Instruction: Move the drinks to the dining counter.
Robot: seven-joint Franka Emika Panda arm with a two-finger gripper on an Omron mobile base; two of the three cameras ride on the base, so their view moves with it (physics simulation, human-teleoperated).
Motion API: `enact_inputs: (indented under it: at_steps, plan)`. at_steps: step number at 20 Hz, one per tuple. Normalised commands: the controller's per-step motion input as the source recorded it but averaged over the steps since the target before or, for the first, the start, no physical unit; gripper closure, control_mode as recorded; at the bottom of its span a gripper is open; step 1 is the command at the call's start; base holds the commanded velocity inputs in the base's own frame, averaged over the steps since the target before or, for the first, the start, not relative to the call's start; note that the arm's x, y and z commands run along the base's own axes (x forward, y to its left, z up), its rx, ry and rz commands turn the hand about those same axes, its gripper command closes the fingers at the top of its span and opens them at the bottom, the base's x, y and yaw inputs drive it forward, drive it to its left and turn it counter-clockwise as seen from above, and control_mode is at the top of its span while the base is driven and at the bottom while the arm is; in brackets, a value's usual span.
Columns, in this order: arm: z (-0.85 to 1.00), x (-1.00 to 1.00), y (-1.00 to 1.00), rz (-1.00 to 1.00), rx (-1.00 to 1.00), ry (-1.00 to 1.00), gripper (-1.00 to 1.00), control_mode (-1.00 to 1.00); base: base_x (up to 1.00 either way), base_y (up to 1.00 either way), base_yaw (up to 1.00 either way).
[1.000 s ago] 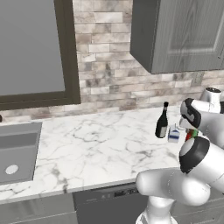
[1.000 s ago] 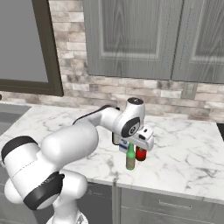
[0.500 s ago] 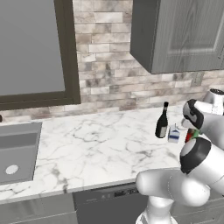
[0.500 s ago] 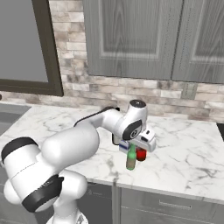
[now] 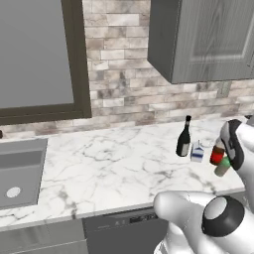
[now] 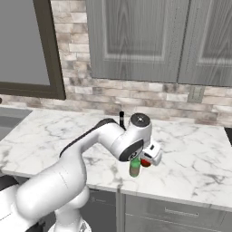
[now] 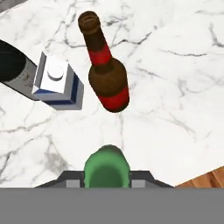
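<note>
My gripper (image 7: 106,178) is shut on the green glass bottle (image 7: 106,166), with a dark fingertip against each side. That bottle (image 6: 134,168) sits near the counter's front edge, under the white hand, and the gripper (image 6: 135,161) grips its top. Just behind it stands the red-brown beer bottle (image 7: 107,74). The blue-and-white milk carton (image 7: 59,83) and the black wine bottle (image 7: 13,65) are further left. From the left base these drinks line up at the right: wine bottle (image 5: 184,137), milk carton (image 5: 197,152), beer bottle (image 5: 217,152), green bottle (image 5: 223,166). The dining counter is out of view.
The drinks stand on a marble counter (image 5: 109,168) with an inset sink (image 5: 20,171) at the left and a dark dishwasher (image 5: 124,230) below. A brick wall and grey upper cabinets (image 5: 203,39) rise behind. A dark-framed window (image 5: 34,54) is at the left.
The jaws have closed onto the green bottle. The arm has moved, but the other drinks have hardly moved.
</note>
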Motion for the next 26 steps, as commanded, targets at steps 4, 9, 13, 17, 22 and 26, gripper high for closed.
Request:
enact_inputs:
  at_steps: [4,9,13,17,22,26]
  plan:
    - [0.7,-0.45,0.24,-0.01,-0.12,-0.13,1.0,-1.0,0.0,0.0,0.0]
    - [0.84,-0.37,0.31,0.0,-0.16,-0.04,1.0,-1.0,0.0,0.0,0.0]
    - [0.86,-0.4,0.1,0.0,-0.16,0.0,1.0,-1.0,0.0,0.0,0.0]
    - [0.73,-0.5,0.0,0.0,-0.11,0.0,1.0,-1.0,0.0,0.0,0.0]
    - [0.53,-0.47,0.0,-0.03,-0.04,0.0,1.0,-1.0,0.0,0.0,0.0]
    - [0.45,-0.38,0.07,-0.02,0.0,0.0,1.0,-1.0,0.0,0.0,0.0]
